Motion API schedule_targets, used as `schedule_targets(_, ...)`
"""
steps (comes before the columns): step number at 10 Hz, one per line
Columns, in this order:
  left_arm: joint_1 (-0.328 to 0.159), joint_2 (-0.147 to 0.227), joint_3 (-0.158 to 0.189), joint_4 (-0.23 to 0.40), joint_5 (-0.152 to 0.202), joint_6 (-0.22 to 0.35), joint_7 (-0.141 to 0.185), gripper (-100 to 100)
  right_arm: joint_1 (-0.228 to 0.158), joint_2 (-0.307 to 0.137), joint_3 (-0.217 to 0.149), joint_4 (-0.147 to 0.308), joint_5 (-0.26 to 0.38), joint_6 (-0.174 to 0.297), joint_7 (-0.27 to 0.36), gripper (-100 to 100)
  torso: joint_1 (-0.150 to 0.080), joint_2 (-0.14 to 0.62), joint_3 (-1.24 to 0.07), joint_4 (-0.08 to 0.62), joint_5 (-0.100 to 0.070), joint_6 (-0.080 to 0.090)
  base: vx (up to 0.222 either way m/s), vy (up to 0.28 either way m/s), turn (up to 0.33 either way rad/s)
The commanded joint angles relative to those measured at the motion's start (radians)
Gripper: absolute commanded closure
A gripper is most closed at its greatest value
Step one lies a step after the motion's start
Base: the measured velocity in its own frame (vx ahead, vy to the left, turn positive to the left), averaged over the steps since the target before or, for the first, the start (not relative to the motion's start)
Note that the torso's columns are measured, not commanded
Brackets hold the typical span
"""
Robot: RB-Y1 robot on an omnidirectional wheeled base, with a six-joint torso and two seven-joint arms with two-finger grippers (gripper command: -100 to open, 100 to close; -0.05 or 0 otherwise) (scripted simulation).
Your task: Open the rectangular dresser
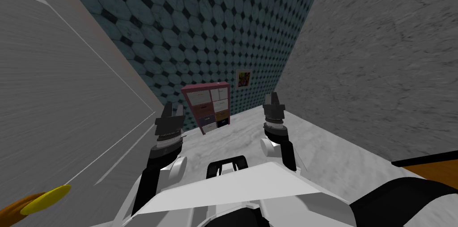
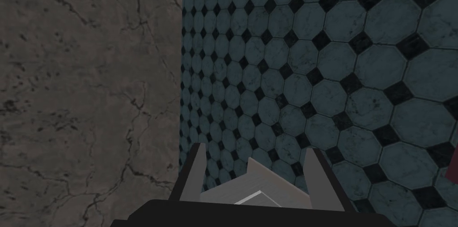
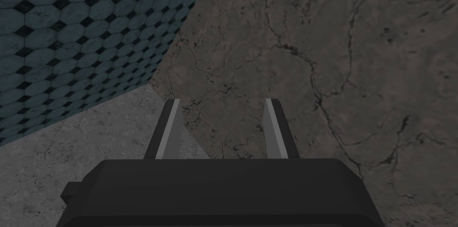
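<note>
The dresser (image 1: pixel 209 107) stands far ahead on the floor against the blue tiled wall. It is a small rectangular unit with a dark pink frame and several drawer fronts in white, pink, dark blue and brown, all looking flush. My left gripper (image 1: pixel 173 110) is raised in front of my chest, well short of the dresser and to its left. The left wrist view has that gripper (image 2: pixel 257 164) open with nothing between its fingers. My right gripper (image 1: pixel 272 100) is raised to the right of the dresser, equally far from it. In its own wrist view the right gripper (image 3: pixel 222 123) is open and empty.
A grey panelled door (image 1: pixel 58 103) with a yellow and brown handle (image 1: pixel 42 200) runs close along my left. A grey stone wall (image 1: pixel 384 67) closes the right side. A small picture (image 1: pixel 243 79) hangs beside the dresser. Pale marble floor (image 1: pixel 241 134) leads to it. An orange-brown surface (image 1: pixel 431 168) juts in at the lower right.
</note>
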Motion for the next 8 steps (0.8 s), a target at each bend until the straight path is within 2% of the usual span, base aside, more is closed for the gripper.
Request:
schedule_targets(1, 0.000, 0.000, 0.000, 0.000, 0.000, 0.000, 0.000, 0, 0.000, 0.000, 0.000, 0.000, 0.000, 0.000, 0.000, 0, 0.000, 0.074, -0.148, 0.074, 0.000, 0.000, 0.000, 0.000, 0.000)
schedule_targets(2, 0.000, 0.000, 0.000, 0.000, 0.000, 0.000, 0.000, 0, 0.000, 0.000, 0.000, 0.000, 0.000, 0.000, 0.000, 0, 0.000, 0.148, -0.295, 0.148, 0.000, 0.000, 0.000, 0.000, 0.000)
schedule_targets(3, 0.000, 0.037, 0.002, 0.017, 0.002, -0.004, 0.005, -100, 0.000, 0.000, 0.000, 0.000, 0.000, 0.000, 0.000, 0, 0.000, 0.221, -0.443, 0.221, 0.000, 0.000, 0.043, -0.022, 0.011)
schedule_targets(5, -0.002, 0.076, 0.008, 0.059, 0.007, -0.012, 0.018, -100, 0.000, 0.000, 0.000, 0.000, 0.000, 0.000, 0.000, 0, -0.001, 0.261, -0.534, 0.263, 0.000, 0.000, 0.112, -0.048, 0.019)
schedule_targets(8, -0.003, 0.097, 0.016, 0.119, 0.014, -0.024, 0.035, -100, 0.001, 0.000, 0.000, 0.000, 0.000, 0.000, 0.000, 0, -0.001, 0.266, -0.538, 0.267, -0.001, 0.000, 0.175, -0.115, 0.022)
